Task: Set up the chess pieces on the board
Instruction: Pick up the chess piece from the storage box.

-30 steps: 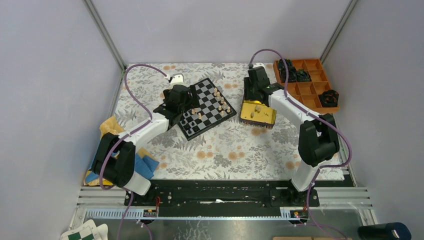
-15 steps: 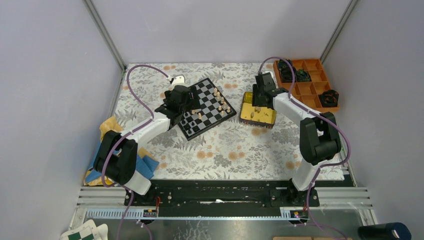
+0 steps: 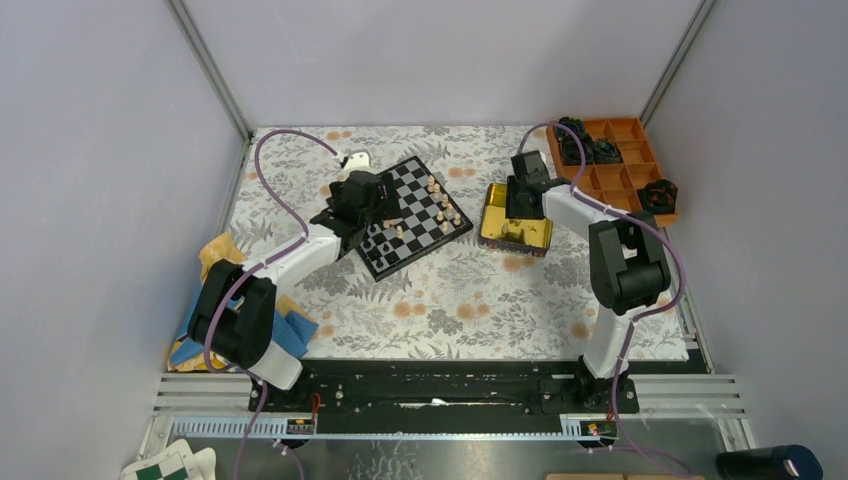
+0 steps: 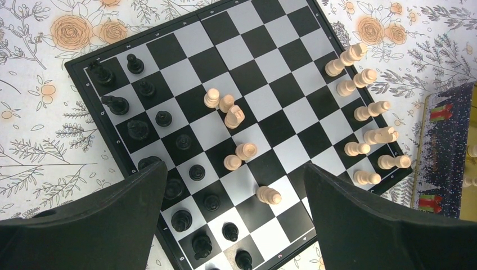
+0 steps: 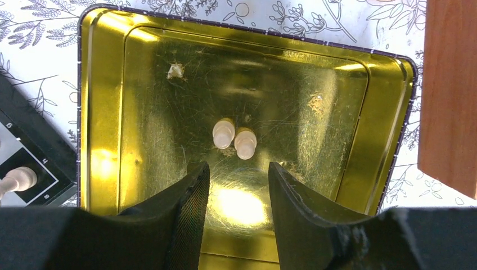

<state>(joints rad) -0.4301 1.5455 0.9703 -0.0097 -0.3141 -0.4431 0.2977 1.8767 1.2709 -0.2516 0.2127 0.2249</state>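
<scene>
The board [image 3: 410, 185] lies tilted at centre-left of the table. Black chess pieces [image 4: 138, 129] stand along its left side. Tan pieces [image 4: 368, 109] line its right edge, and several more [image 4: 233, 115] stand mid-board. My left gripper [image 3: 372, 205] hovers over the board's near-left part, wide open [image 4: 235, 169] with nothing between its fingers. My right gripper [image 3: 522, 195] hangs over the gold tin [image 3: 515, 235], open [image 5: 238, 169] and empty. Two tan pieces [image 5: 224, 133] [image 5: 246, 143] lie side by side on the tin's floor just ahead of its fingertips.
An orange compartment tray [image 3: 620, 165] with bulky black objects stands at the back right, close to the tin. Blue and yellow cloths [image 3: 215, 260] lie beside the left arm. A green-and-white checkered item [image 3: 165, 465] lies off the table, front left.
My right arm has swung its gripper a little to the right and settled it over the tin's far end. The left arm and the pieces on the board have not moved.
</scene>
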